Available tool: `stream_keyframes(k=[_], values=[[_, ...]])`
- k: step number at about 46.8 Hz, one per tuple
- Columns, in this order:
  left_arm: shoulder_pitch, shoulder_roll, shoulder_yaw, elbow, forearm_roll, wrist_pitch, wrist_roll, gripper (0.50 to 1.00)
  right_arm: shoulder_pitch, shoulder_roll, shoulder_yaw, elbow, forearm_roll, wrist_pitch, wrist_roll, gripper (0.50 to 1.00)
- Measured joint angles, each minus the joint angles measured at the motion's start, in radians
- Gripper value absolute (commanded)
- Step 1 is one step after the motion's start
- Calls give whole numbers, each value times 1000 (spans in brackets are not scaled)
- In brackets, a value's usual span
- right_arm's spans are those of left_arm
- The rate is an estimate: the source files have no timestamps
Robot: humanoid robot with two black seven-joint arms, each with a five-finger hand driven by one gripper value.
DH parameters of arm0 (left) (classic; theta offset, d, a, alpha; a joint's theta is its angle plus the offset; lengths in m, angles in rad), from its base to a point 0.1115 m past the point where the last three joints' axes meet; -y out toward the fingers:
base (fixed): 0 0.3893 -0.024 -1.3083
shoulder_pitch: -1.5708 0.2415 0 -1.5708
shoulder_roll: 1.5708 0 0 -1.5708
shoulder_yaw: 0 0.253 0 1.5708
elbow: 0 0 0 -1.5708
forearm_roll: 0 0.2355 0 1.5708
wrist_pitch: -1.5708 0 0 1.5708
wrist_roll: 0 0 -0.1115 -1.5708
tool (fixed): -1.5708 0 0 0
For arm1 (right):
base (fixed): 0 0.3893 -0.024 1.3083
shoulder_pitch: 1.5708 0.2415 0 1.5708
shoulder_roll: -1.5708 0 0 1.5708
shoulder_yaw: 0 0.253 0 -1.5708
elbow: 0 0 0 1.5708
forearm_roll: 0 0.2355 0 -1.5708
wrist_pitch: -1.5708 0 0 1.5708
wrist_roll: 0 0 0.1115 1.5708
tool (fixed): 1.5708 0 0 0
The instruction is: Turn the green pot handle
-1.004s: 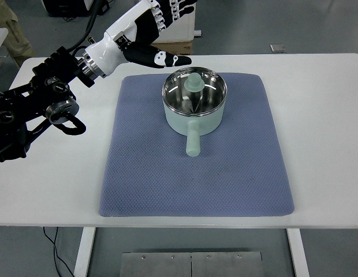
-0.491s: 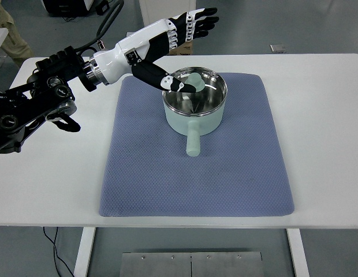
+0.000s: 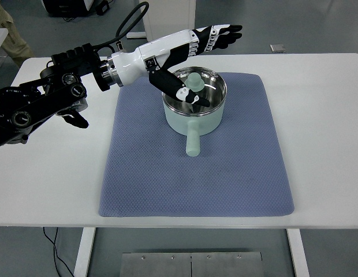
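A pale green pot [image 3: 194, 118] with a shiny steel inside stands on the blue-grey mat [image 3: 196, 167]. Its straight handle [image 3: 193, 141] points toward the table's near edge. A green knob stands on the middle of the pot's glass lid. My left hand [image 3: 202, 60] reaches in from the left over the pot, open: the fingers [image 3: 222, 33] stretch out past the far rim and the thumb [image 3: 187, 93] hangs down above the pot's lid. It grasps nothing. The right arm is out of view.
The mat covers the middle of the white table [image 3: 323, 115]. My left arm's black joints [image 3: 46, 104] lie over the table's left part. A cardboard box and floor clutter show beyond the far edge.
My left hand has swept right from beside the pot's far left to over it. The thumb has dropped toward the pot's lid. The pot has not moved.
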Motion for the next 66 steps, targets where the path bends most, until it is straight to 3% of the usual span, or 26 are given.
stream_keyframes(k=[66], values=[[-50,-17,255,-3,316,-12,0,1000,0,0,0,0,0,0,0,1000]])
